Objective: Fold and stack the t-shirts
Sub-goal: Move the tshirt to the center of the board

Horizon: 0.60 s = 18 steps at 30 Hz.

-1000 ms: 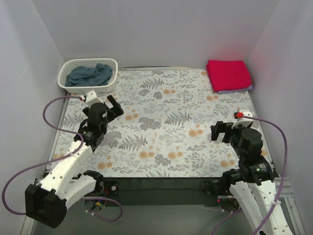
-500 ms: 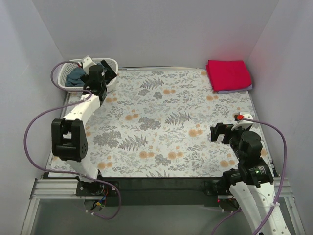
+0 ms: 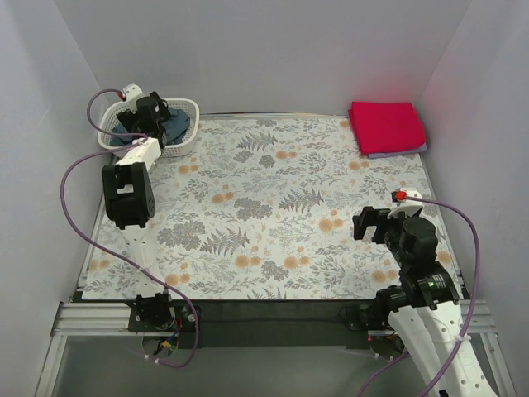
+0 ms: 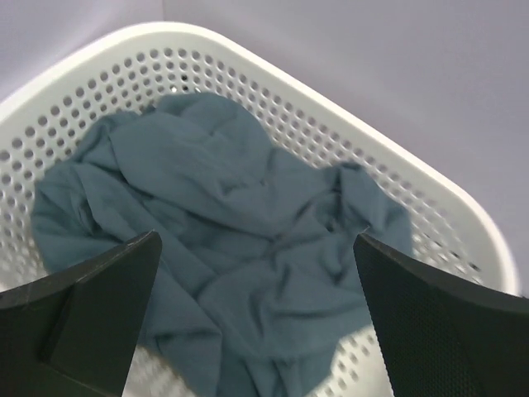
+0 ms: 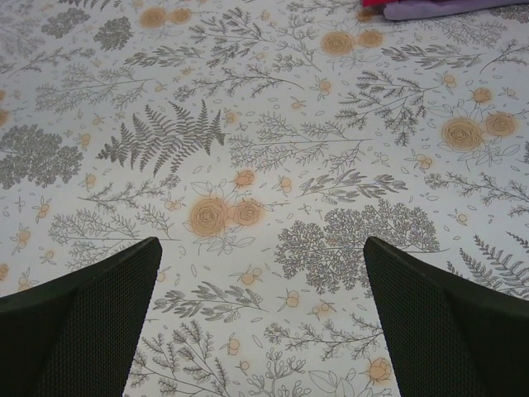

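Note:
A slate blue-grey t-shirt [image 4: 240, 231] lies crumpled inside the white lattice basket [image 4: 248, 58] at the far left corner [image 3: 177, 124]. My left gripper [image 4: 257, 240] hangs open just above it, fingers spread either side of the cloth with nothing between them; from above it [image 3: 151, 112] sits over the basket [image 3: 186, 106]. A bright red t-shirt [image 3: 384, 126] lies folded at the far right on top of a pale lavender one [image 3: 407, 151]. My right gripper [image 3: 372, 223] stands open over the bare floral cloth [image 5: 262, 241]. An edge of the lavender shirt [image 5: 430, 10] shows at the top of the right wrist view.
The floral tablecloth [image 3: 273, 207] covers the table between grey walls on three sides. The left arm's purple cable [image 3: 78, 169] loops over the left edge. The basket stands against the left wall.
My left arm has swung from the middle-left of the table out to the far left corner, bringing its open gripper over the basket. The right arm has barely shifted.

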### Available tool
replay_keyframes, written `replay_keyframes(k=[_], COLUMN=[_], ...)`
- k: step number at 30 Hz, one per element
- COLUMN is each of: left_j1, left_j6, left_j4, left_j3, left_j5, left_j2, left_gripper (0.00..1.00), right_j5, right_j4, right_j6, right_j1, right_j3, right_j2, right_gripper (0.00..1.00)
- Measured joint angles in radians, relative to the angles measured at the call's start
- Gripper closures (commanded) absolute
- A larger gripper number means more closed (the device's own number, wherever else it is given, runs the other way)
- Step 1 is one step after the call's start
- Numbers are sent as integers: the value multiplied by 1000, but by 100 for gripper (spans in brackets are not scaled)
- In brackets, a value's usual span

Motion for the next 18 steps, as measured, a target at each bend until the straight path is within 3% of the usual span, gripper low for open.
replay_keyframes(k=[4,12,16,18], left_j1=[37,110,127,129], left_j6=[37,51,42,33], left_j4=[-4,12,21,30], left_j3=[126,207,213,214], left_j5=[5,59,90,101], left_j2=[128,260,300,313], left_gripper=[5,9,16,25], right_j5=[-7,-29,-51,-60], right_j4=[-2,0,1,0], right_j6=[0,11,17,18], right_j1=[0,0,0,0], right_j3=[-2,-2,-3,-3], right_j2=[24,60,95,113], right_gripper=[2,4,5,5])
